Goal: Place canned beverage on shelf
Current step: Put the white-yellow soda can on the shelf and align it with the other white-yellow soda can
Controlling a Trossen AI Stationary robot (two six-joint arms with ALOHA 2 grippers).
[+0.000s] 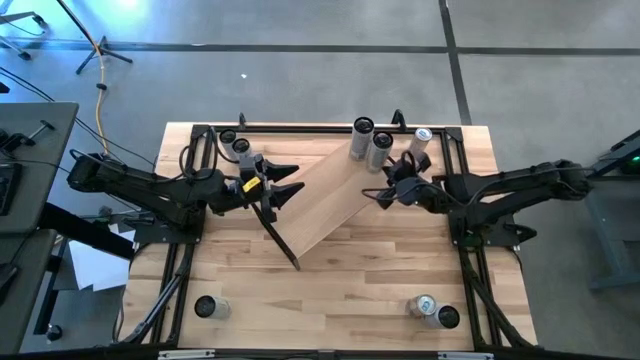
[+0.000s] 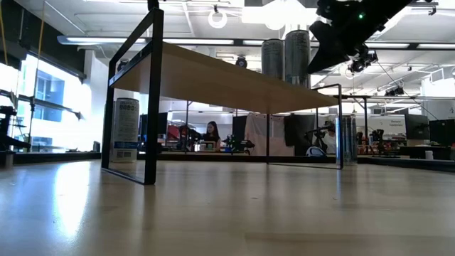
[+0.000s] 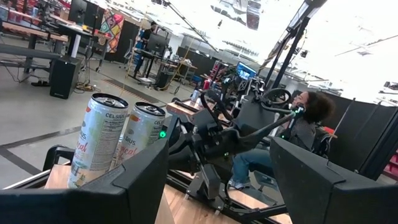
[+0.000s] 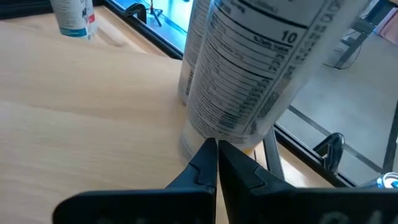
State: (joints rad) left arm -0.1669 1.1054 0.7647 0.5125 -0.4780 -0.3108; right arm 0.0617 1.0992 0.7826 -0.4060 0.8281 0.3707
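High view: the shelf [image 1: 325, 195] lies at an angle across the table [image 1: 340, 290], one end near 7 o'clock of the table's centre, the other near 1 o'clock. Two cans [image 1: 371, 141] stand side by side on the shelf's 1 o'clock end. A third can [image 1: 421, 141] stands just beside them toward 3 o'clock, near the table's back edge; whether it is on the board cannot be told. Two more cans [image 1: 235, 143] stand by the back edge at about 11 o'clock, close to the left gripper. Single cans sit at the front corners: one [image 1: 205, 306] at 7 o'clock, a pair [image 1: 432, 309] at 5 o'clock.

The left gripper [image 1: 287, 186] hovers at the shelf's 9 o'clock edge, fingers spread with nothing between them; its wrist view looks past the two fingers [image 3: 137, 180] at the two shelf cans [image 3: 99, 146] and a seated person [image 3: 292, 134] in the room beyond.

The right gripper [image 1: 388, 192] is at the shelf's 3 o'clock side, just short of the cans. Its fingers [image 4: 214, 163] are pressed together, tips right at the base of the nearest can [image 4: 255, 74], holding nothing.

Low view shows the shelf [image 2: 227, 78] raised on black brackets [image 2: 138, 99], with two cans [image 2: 286, 57] upright on top.
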